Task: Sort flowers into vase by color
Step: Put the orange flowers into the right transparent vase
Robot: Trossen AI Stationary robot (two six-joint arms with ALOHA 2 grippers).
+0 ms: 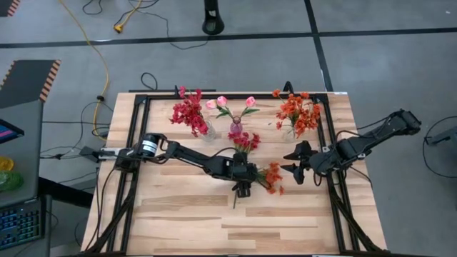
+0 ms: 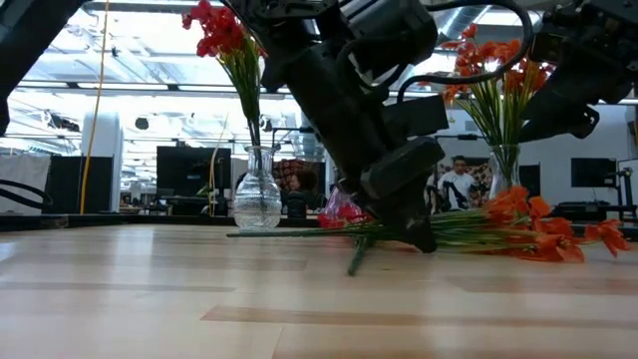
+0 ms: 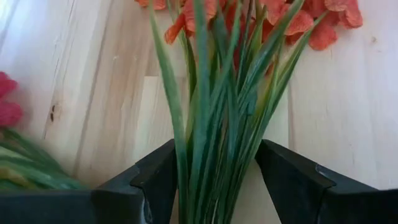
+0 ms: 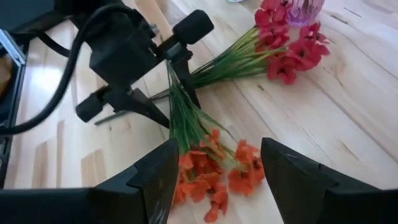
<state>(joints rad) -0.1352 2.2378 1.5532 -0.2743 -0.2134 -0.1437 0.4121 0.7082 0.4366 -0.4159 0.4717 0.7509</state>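
An orange sprig (image 1: 271, 177) lies flat on the table, blossoms toward the right edge, green stems (image 3: 217, 124) toward the middle. My left gripper (image 1: 243, 185) is low over those stems and open, one finger on each side (image 3: 217, 186). My right gripper (image 1: 294, 163) hovers open just right of the orange blossoms (image 4: 211, 168) and touches nothing. A red sprig (image 1: 244, 140) lies on the table beside the pink vase (image 1: 235, 128), which holds pink blossoms. A clear vase (image 1: 203, 130) holds red sprigs. Another (image 1: 288, 132) holds orange ones. My left gripper comes from above, pointing down, with its fingers across the orange sprig's stem bundle (image 3: 205, 174), below the blossoms. One finger (image 3: 155, 180) stands right against the bundle's edge; I cannot tell whether it touches. The other (image 3: 292, 180) is apart. The sprig lies on the table.
A black frame (image 1: 136, 143) runs around the work area on the wooden table. The three vases stand in a row along the far side. Bare wood lies toward the near edge (image 1: 214, 221). People show in the room beyond (image 2: 459, 184).
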